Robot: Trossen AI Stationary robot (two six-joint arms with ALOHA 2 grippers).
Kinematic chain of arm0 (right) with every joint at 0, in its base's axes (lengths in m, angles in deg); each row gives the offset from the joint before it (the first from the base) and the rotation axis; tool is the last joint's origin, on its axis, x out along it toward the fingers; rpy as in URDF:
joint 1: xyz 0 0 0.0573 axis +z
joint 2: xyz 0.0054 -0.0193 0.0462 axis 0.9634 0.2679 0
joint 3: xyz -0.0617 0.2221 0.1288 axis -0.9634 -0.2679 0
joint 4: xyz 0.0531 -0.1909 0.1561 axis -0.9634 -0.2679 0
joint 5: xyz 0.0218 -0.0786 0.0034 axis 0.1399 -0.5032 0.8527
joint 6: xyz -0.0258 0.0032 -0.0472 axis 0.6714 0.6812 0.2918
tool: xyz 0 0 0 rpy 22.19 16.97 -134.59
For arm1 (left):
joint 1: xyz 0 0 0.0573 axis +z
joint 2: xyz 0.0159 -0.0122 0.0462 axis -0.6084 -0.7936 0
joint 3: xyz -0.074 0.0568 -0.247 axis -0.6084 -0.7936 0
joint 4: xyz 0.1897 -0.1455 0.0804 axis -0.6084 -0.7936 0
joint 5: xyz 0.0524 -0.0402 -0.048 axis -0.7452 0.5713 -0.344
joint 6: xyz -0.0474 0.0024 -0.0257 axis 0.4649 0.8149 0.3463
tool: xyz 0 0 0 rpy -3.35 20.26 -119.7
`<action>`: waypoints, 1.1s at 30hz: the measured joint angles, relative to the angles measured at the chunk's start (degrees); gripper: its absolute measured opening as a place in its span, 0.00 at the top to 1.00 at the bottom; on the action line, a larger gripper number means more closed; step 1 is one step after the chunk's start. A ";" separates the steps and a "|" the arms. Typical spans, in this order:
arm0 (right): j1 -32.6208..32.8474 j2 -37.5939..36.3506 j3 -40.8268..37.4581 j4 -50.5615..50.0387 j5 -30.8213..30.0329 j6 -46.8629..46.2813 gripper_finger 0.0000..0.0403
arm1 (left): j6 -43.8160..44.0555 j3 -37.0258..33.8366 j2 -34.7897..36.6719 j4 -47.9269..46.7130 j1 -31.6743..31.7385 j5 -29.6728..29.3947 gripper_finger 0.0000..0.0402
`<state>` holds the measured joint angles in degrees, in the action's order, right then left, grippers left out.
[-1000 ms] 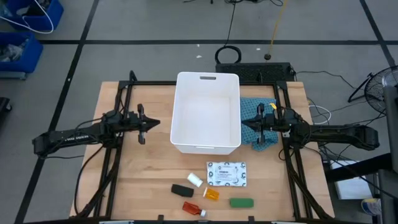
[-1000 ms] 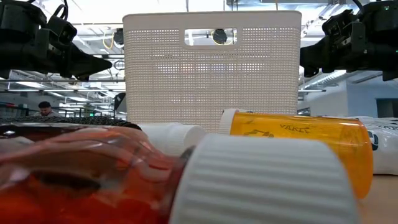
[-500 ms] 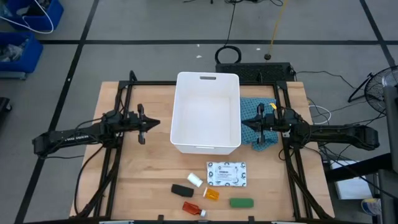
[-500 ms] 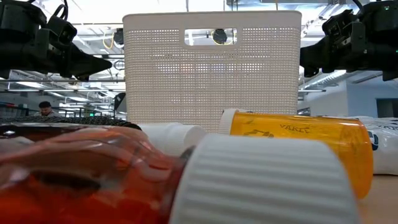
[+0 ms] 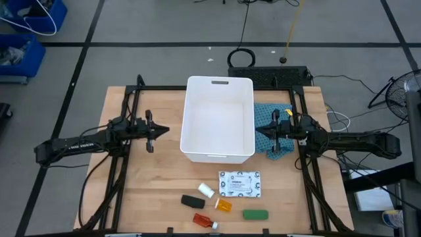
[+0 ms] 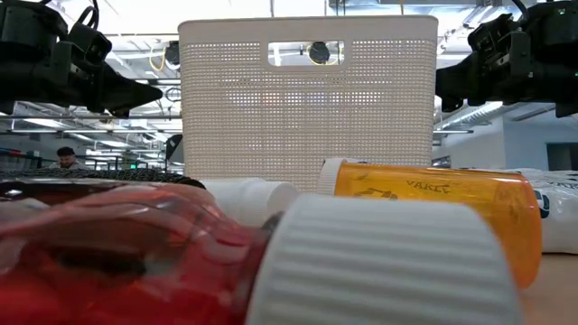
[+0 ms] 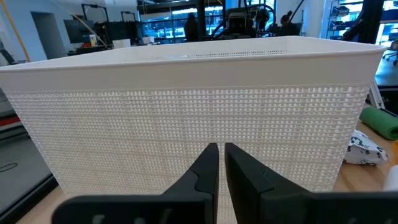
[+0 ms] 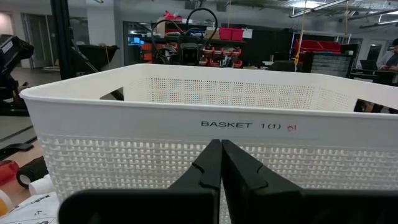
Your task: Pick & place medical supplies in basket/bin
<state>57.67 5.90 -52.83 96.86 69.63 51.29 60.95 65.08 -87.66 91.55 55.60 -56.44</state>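
Two slim black jointed arms, each ending in tapered dark fingers (image 7: 211, 171).

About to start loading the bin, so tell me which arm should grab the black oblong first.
Left, probably. The black oblong lies on the left gripper's side of the item cluster; the right gripper sits across the basket. Both are shut and empty.

Loose supplies (image 5: 225, 196) before white basket (image 5: 220, 153)

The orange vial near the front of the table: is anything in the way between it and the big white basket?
Nothing visible blocks it. In the high view the orange vial lies in front of the basket, with only the small white cylinder and white packet lying low nearby. Bare wood separates them from the basket's near wall.
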 joint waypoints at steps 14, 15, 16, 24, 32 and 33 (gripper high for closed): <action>0.04 0.00 0.00 0.00 0.09 -11.27 1.00 | 4.85 0.00 -0.02 0.68 0.00 0.00 0.92; 0.04 0.01 0.00 0.02 0.09 -12.87 1.00 | 5.32 0.00 -0.02 0.74 -0.02 0.00 0.92; 0.04 0.01 0.01 0.02 0.09 -13.76 1.00 | 5.86 0.01 -0.02 0.91 -0.02 0.02 0.92; 0.02 0.01 0.01 0.01 0.05 -13.17 1.00 | 7.94 0.01 -0.01 1.24 -0.02 0.00 0.92; 0.02 0.02 0.00 0.02 0.01 -13.07 1.00 | 4.99 0.00 0.00 1.32 -0.02 -0.02 0.92; 0.02 0.01 -0.01 0.02 0.01 -13.07 1.00 | 5.05 0.02 0.00 1.20 -0.02 -0.02 0.92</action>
<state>57.69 5.91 -52.84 96.88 69.64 38.22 66.00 65.10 -87.66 92.75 55.58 -56.46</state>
